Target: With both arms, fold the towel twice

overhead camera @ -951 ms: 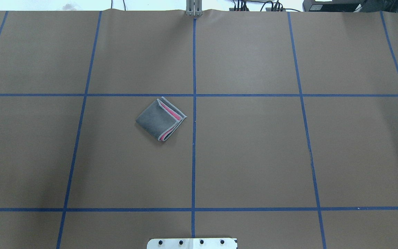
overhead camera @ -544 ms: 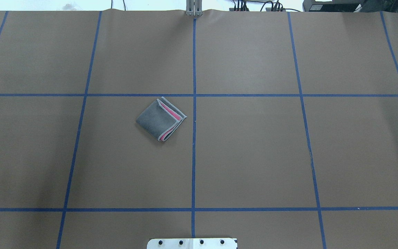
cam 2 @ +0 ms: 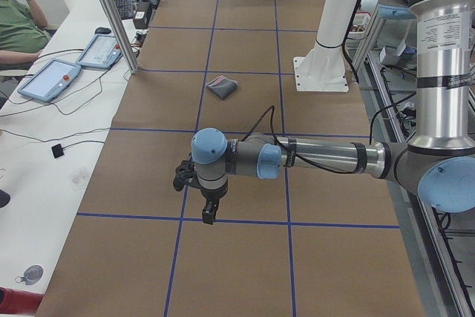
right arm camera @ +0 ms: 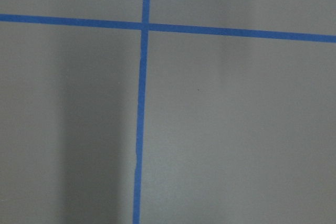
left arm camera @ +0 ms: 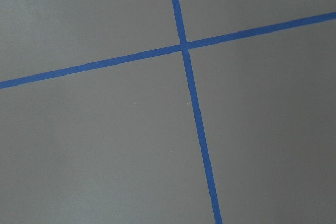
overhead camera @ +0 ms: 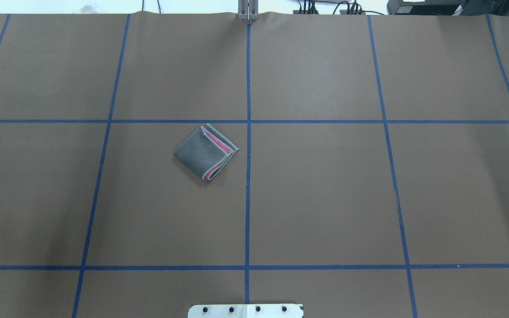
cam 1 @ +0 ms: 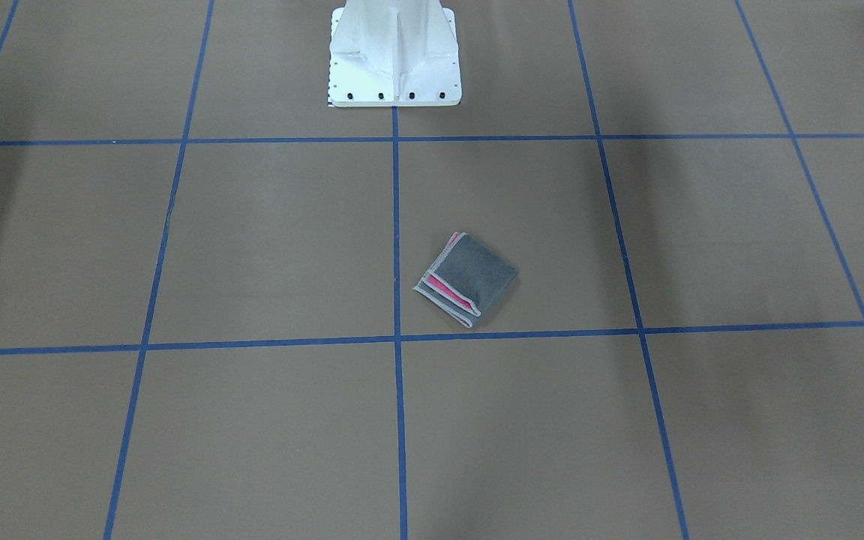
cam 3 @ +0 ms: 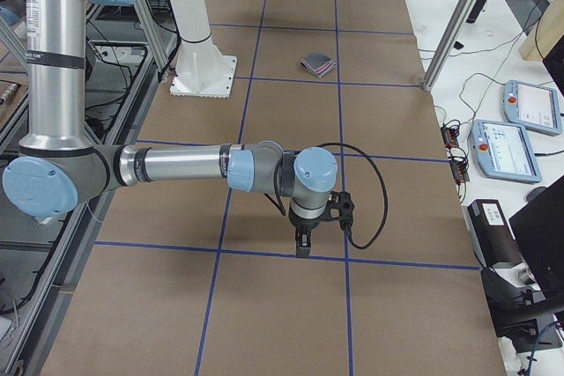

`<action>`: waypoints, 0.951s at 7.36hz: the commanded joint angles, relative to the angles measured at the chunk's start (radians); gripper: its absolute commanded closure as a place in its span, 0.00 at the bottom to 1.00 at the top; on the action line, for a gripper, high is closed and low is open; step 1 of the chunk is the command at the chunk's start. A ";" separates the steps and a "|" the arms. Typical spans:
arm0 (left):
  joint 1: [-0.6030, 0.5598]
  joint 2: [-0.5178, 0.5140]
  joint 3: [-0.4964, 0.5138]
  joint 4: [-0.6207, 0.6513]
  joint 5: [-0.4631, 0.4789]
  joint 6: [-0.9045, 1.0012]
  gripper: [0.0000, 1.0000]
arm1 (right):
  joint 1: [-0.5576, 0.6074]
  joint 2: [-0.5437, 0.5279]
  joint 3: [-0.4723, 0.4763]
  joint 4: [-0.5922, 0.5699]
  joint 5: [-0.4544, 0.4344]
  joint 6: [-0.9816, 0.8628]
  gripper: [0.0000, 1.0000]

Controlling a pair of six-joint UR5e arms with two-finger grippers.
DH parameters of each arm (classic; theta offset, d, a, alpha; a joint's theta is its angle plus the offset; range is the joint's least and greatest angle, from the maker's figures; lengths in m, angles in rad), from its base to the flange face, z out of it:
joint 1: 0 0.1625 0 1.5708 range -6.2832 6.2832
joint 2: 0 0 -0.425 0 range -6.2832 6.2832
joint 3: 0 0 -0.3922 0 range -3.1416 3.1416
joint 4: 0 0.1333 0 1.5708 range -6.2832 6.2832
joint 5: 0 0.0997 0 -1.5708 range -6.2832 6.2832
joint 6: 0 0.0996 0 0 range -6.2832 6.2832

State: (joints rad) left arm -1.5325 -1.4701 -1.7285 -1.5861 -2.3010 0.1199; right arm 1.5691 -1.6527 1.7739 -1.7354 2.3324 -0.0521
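Seeing the towel (overhead camera: pixel 206 152) just left of the centre tape line in the overhead view, middle row of the grid, turned diamond-wise, flat on the surface. Showing dark grey on top, with pink strips and stacked light-grey edging along the right-hand sides. Reading that as several layers, so both folds likely done and the task finished or close to it. Finding the left gripper (cam 2: pixel 208 213) only in the lower middle of the left side view, pointing down, high over the table, well apart from the towel. Carrying nothing visible, but cannot tell jaw width from that angle. Same for the right gripper (cam 3: pixel 302 246), lower middle of the right side view: pointing down by a tape line, well apart from the towel, jaw state not readable. Getting only bare paper and a blue cross from each wrist camera, no fingers in shot. Probably posed out toward the table ends to leave the cloth uncovered for the fixed cameras and avoid snagging the stack. Working on matte brown paper (overhead camera: pixel 325 198) gridded with blue tape (overhead camera: pixel 248 212), soft shadows near the edges; likely grippy enough to stop terry sliding. White bolted pedestal (cam 1: pixel 394 52) at top centre of the front view. Bench at the left of the left side view with tablet-style pendants (cam 2: pixel 52 79), cables and a seated person (cam 2: pixel 18 31) in the upper left corner. More pendants on the right of the right side view.
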 commanded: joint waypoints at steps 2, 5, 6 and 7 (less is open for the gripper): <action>0.000 -0.004 0.000 0.000 0.000 0.000 0.00 | -0.020 -0.010 0.016 0.068 0.050 0.049 0.00; 0.000 -0.004 -0.003 -0.002 0.000 0.000 0.00 | -0.020 -0.045 -0.001 0.199 0.050 0.155 0.00; -0.001 -0.004 -0.003 -0.002 0.000 0.000 0.00 | -0.020 -0.053 -0.010 0.224 0.050 0.156 0.00; -0.001 -0.004 -0.002 0.000 -0.001 0.000 0.00 | -0.020 -0.053 -0.011 0.224 0.051 0.156 0.00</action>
State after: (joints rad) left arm -1.5332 -1.4741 -1.7311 -1.5873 -2.3013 0.1196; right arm 1.5494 -1.6998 1.7684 -1.5304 2.3826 0.0967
